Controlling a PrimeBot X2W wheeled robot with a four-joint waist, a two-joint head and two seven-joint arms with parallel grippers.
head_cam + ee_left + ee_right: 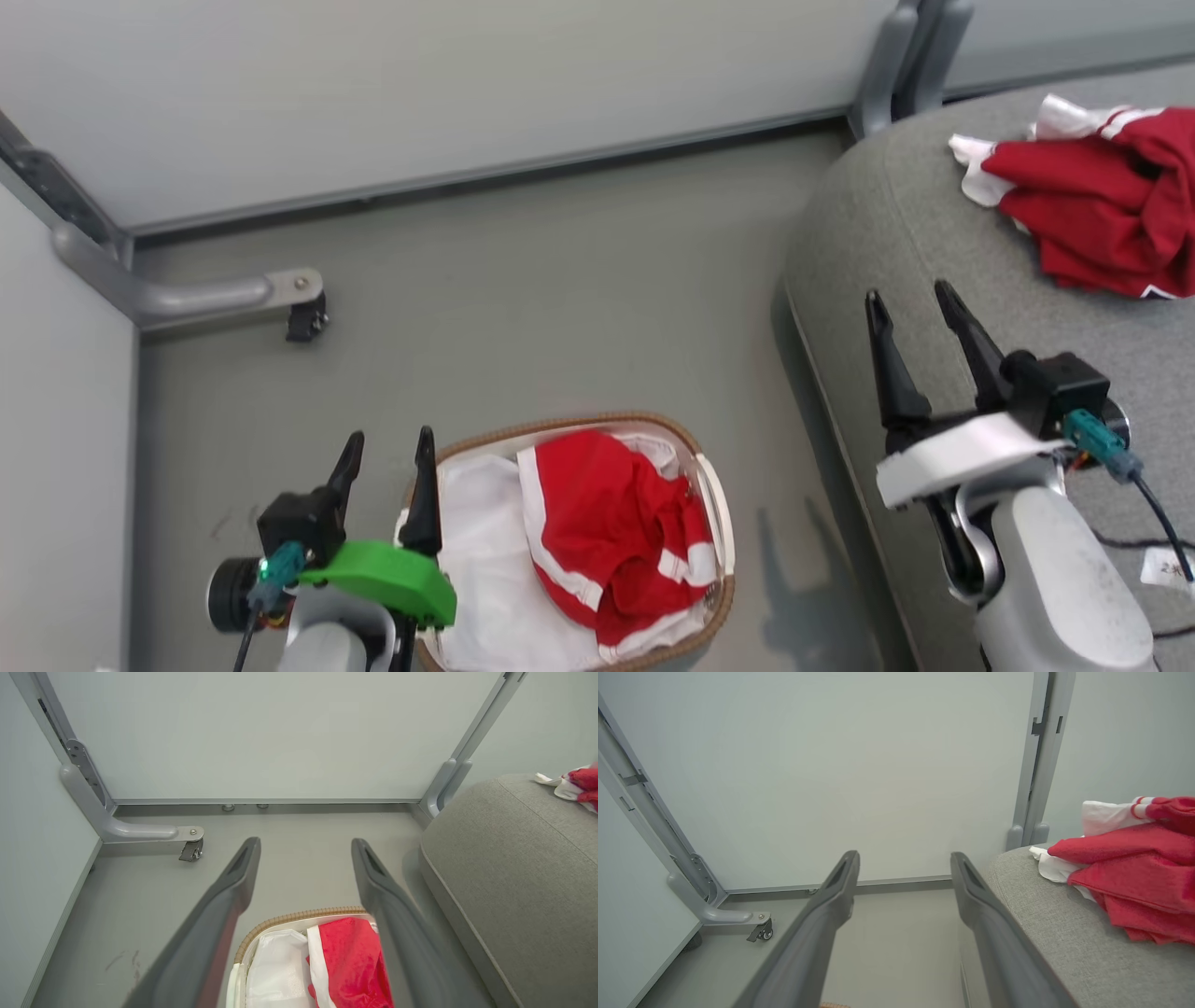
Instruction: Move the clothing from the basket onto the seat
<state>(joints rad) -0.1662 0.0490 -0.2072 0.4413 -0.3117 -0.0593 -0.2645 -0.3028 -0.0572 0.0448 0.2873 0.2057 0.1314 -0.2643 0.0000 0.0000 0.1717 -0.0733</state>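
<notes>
Head view, lower left: left gripper (pixel 390 439) empty, two dark fingers spread wide, over the left end of the basket (pixel 579 422). Inside the basket, beside a white liner (pixel 476 551), a crumpled red garment (pixel 607 523) with white stripes, filling the right half. Lower right: right gripper (pixel 908 294) likewise parted wide and empty, over the near left edge of the seat (pixel 934 224). Farther along the grey seat, at its far right, a second red-and-white garment (pixel 1092 196) in a heap, well apart from the right gripper. Between basket and seat, bare grey floor (pixel 560 280); beyond, a pale wall panel (pixel 467 93) and a grey caster leg (pixel 215 299).
</notes>
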